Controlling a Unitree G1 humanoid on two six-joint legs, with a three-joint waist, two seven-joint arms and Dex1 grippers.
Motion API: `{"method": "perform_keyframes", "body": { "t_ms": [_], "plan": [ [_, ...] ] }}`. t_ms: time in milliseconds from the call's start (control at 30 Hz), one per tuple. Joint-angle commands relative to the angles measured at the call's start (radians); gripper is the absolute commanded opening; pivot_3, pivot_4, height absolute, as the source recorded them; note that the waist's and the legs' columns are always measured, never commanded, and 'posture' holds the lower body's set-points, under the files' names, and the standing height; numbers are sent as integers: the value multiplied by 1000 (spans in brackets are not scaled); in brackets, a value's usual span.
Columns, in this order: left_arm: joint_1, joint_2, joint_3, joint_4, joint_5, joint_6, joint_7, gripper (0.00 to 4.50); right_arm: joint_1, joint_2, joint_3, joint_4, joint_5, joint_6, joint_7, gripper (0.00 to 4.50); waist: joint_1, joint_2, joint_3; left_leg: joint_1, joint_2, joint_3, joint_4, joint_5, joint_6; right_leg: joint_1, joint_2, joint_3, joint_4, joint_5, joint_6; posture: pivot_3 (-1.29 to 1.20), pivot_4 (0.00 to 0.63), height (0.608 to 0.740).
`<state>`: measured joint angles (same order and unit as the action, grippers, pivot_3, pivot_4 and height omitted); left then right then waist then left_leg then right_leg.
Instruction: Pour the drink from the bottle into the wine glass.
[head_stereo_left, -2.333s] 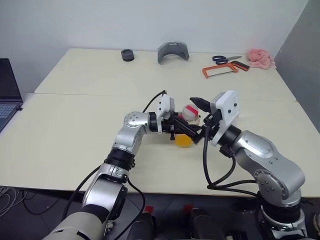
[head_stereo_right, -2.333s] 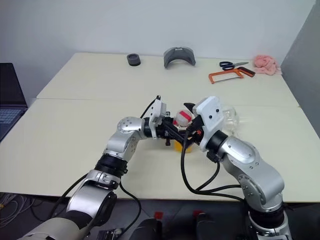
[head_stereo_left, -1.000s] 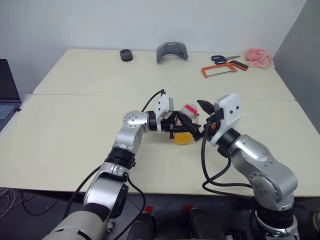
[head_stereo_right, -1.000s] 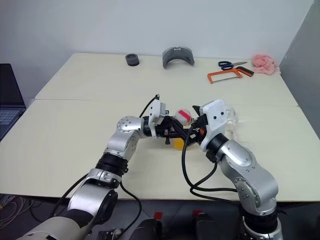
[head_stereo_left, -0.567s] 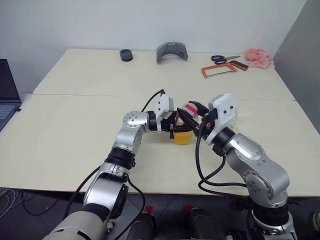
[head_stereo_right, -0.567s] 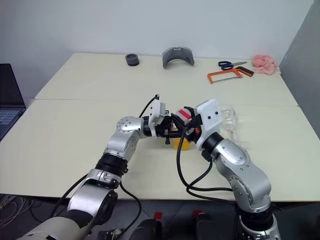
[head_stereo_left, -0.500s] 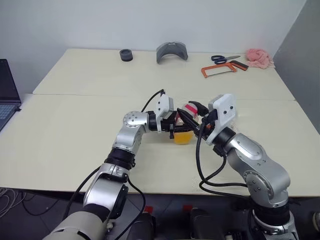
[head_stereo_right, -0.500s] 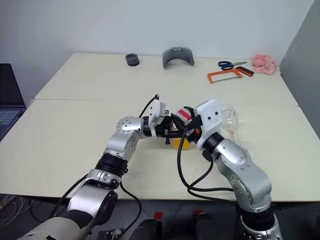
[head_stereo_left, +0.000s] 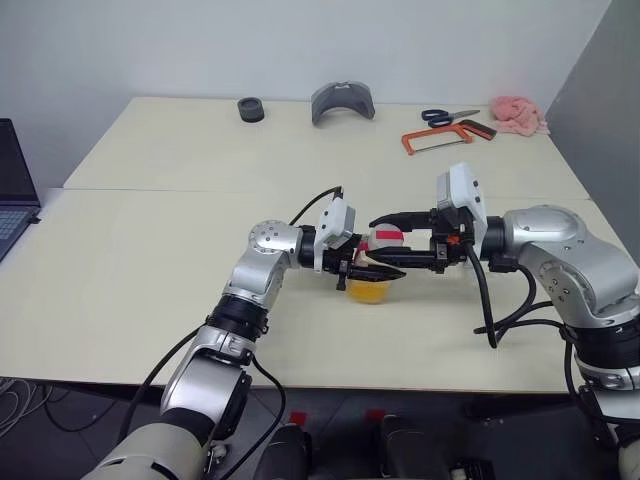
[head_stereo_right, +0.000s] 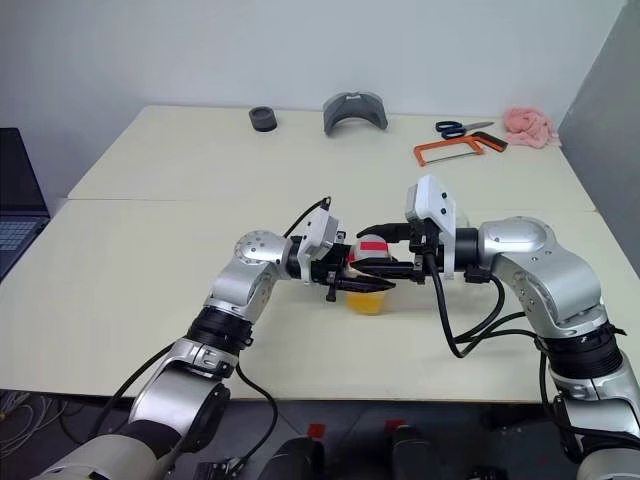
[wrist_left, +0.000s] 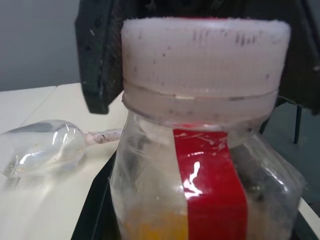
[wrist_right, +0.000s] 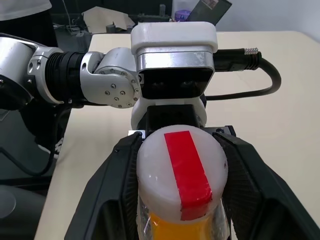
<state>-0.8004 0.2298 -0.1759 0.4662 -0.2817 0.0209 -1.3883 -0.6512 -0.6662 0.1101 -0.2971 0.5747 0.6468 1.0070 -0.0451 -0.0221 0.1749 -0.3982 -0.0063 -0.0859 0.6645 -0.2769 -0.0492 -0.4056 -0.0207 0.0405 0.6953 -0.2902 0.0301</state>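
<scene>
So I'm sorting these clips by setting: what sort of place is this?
Probably a lab or workshop: pale worktables against a bare wall, a hacksaw and scissors at the back, a laptop alongside.

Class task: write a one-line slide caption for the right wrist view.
Right gripper straddles the bottle's cap while the left gripper holds the bottle.

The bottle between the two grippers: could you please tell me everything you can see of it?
The bottle is small, of clear plastic, with a red stripe down its side and across its white cap. It is held upright above the table, cap on, with orange drink low inside. The left gripper grips its body, and the right gripper has its jaws either side of the cap.
</scene>
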Motion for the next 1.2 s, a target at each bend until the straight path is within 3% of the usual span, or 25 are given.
{"method": "perform_keyframes", "body": {
  "t_ms": [33, 67, 233, 367, 1200],
  "plan": [
    [4, -7, 48, -17, -18, -5, 73, 1690, 75, 47, -141, -153, 57, 33, -170, 3692, 4, 0, 0, 0, 1, -1, 0, 0, 0, 0, 0, 0, 0, 0, 0, 0, 150, 740],
    [6, -13, 53, -12, -12, -14, 98, 1690, 110, 66, -164, -210, 55, 47, -233, 3975, 8, 0, 0, 0, 1, -3, 0, 0, 0, 0, -1, 0, 1, 0, 0, 0, 150, 740],
    [10, -33, 64, 3, -3, -39, 158, 1690, 252, 200, -173, -437, 42, 142, -537, 4019, 13, 0, 0, -1, 1, -6, 0, 0, 0, 0, -2, 0, 1, 0, 0, 0, 150, 740],
    [7, -50, 56, 12, 1, -48, 168, 1689, 300, 307, -51, -491, -151, 123, -766, 4019, 11, 0, 0, 0, 0, -5, 0, 0, -1, 0, -1, 0, 1, 0, 0, 0, 150, 740],
    [-29, -59, 47, 91, 19, -114, 140, 1689, 280, 432, 13, -396, -288, 85, -835, 4019, 11, 0, 0, 0, -1, -4, 0, 0, 0, 0, 0, 1, 1, 0, 0, 0, 150, 740]
  ]
}}
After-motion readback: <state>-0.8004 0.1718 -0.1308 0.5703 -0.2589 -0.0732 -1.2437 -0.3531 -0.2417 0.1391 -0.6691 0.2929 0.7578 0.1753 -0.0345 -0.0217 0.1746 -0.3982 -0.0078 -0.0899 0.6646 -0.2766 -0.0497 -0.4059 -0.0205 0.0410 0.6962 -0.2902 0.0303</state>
